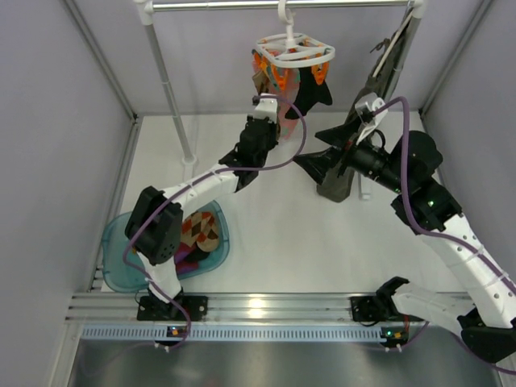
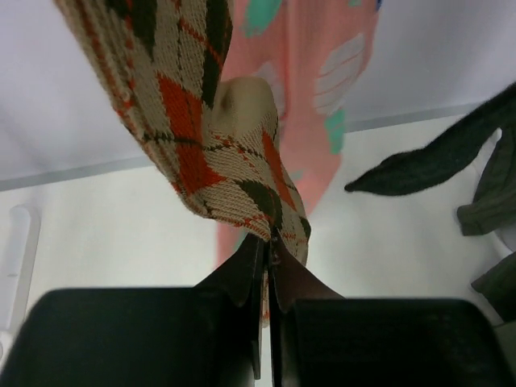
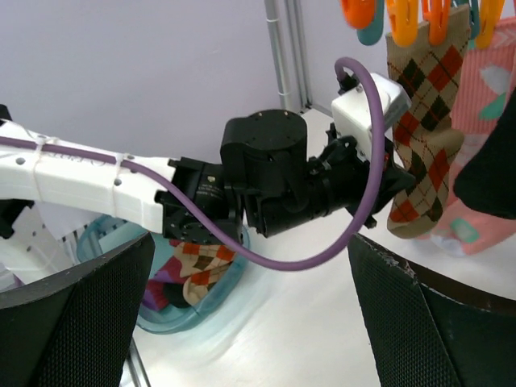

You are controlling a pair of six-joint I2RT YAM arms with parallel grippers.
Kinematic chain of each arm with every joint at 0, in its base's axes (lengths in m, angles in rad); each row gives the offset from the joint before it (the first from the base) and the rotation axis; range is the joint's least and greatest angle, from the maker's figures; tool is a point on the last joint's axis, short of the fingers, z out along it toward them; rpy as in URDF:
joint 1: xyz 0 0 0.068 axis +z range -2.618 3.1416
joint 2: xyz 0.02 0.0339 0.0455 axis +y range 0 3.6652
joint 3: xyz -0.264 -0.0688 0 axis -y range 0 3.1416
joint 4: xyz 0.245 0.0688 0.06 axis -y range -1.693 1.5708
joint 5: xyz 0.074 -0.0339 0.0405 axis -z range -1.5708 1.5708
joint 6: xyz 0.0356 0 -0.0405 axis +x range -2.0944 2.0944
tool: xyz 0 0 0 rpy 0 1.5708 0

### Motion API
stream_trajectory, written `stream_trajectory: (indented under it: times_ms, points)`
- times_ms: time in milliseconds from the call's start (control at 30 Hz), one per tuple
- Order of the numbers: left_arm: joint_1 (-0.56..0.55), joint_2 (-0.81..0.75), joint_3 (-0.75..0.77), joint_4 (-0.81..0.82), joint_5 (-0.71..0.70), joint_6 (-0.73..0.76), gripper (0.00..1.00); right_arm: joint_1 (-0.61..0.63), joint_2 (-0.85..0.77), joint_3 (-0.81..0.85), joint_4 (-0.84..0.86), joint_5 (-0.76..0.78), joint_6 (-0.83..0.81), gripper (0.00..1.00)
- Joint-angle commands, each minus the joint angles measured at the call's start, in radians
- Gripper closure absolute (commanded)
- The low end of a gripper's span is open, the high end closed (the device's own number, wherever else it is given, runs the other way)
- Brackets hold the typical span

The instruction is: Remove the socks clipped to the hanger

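Overhead, the hanger [image 1: 294, 52] hung by its hook from the rail [image 1: 274, 5] at 12 o'clock of the counter [image 1: 274, 242], high enough that its socks dangled free of the surface. Three were clipped to it: an argyle sock [image 2: 201, 137], a pink sock [image 2: 314, 81] just behind it, and a black sock [image 1: 310, 93] at 3 o'clock of that pair. The left arm [image 1: 201, 181] reached up from 7 o'clock, and the left jaws were pressed together on the toe end of the argyle sock, pinching its fabric. This low grip, well below the orange clip [image 3: 403, 20], probably served to let a downward pull slide the cuff out of the clip without opening it. The sock bent slackly at the heel above the pinch, which suggested that no pull had yet been applied. The right arm [image 1: 427, 201] stood at 4 o'clock of the hanger. The right jaws were spread wide and held nothing, near the long olive garment [image 2: 427, 165] but apparently out of the left arm's way. A teal basin [image 1: 117, 258] sat at 8 o'clock beside the left base, where a freed sock could be dropped with a short swing. It already held a second argyle sock [image 1: 201, 230] and some magenta fabric [image 1: 187, 260], so the task appeared partly done.
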Motion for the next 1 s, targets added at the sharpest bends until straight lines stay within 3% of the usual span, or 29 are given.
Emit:
stream_trajectory:
  times_ms: [0, 133, 467, 667, 867, 967]
  points:
    - [-0.045, -0.076, -0.031, 0.077, -0.110, -0.001, 1.00, -0.003, -0.015, 0.053, 0.106, -0.056, 0.037, 0.01]
    - [-0.151, -0.115, -0.060, 0.077, -0.175, 0.014, 1.00, 0.000, 0.025, 0.113, 0.073, -0.030, 0.047, 0.05]
    - [-0.374, -0.031, 0.055, 0.077, -0.326, 0.102, 1.00, 0.076, 0.160, 0.359, -0.190, 0.247, -0.050, 0.16]
    - [-0.421, 0.049, 0.133, 0.077, -0.440, 0.130, 1.00, 0.270, 0.399, 0.687, -0.450, 0.643, -0.211, 0.19]
    - [-0.438, 0.072, 0.130, 0.077, -0.445, 0.127, 1.00, 0.293, 0.660, 1.059, -0.616, 0.684, -0.317, 0.23]
    - [-0.438, 0.077, 0.127, 0.077, -0.443, 0.130, 1.00, 0.307, 0.748, 1.133, -0.624, 0.713, -0.351, 0.24]
